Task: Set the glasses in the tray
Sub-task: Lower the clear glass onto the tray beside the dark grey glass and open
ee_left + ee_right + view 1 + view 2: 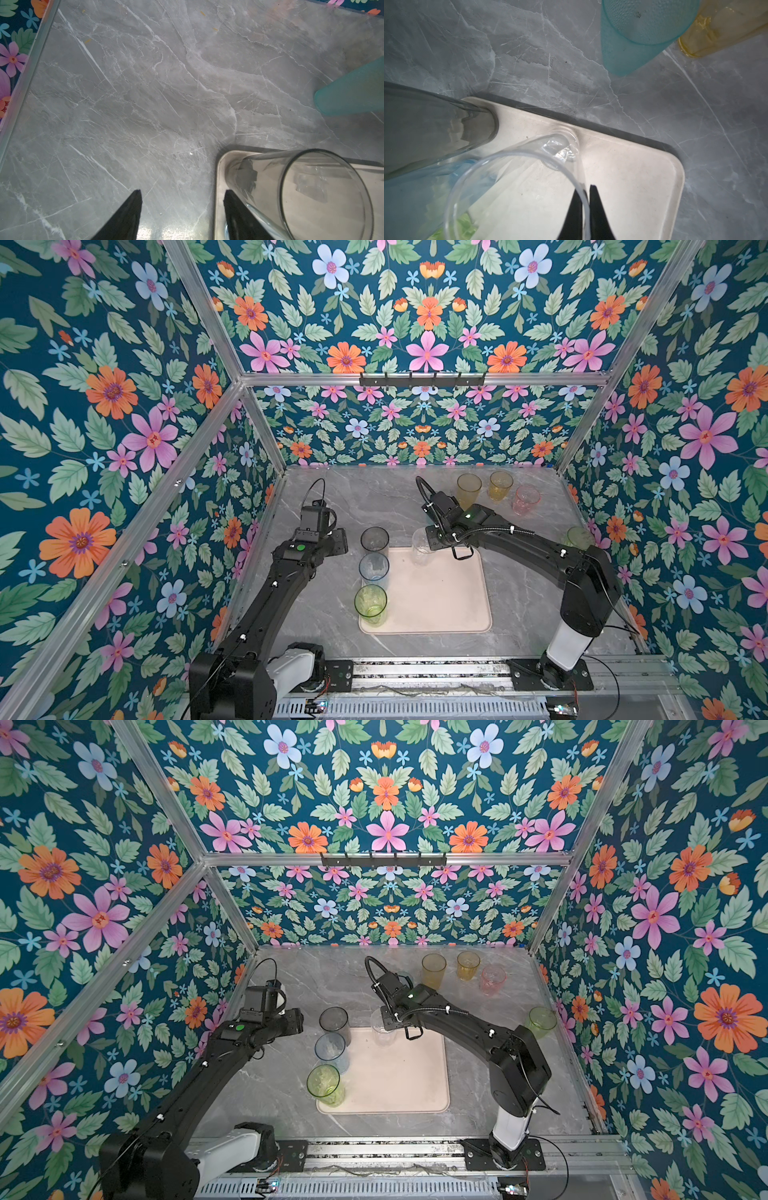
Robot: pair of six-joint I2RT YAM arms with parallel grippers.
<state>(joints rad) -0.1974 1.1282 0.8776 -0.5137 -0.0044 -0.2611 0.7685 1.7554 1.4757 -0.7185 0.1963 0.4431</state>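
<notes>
Jaws of the right gripper (pixel 584 187) pinch the clear glass (pixel 529 166) by its rim, holding it upright at the far edge of the tray (pixel 440 597). This probably starts a second row beside the grey glass (pixel 374 539), blue glass (pixel 374 568) and green glass (pixel 370 602) along the left side. Those of the left gripper (pixel 182 193) hang apart, empty.

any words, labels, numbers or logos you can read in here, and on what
None readable.
No print shows on the tray, the clear glass or the other glasses.
Circuit board below the front rail: any marking is too small to read.
</notes>
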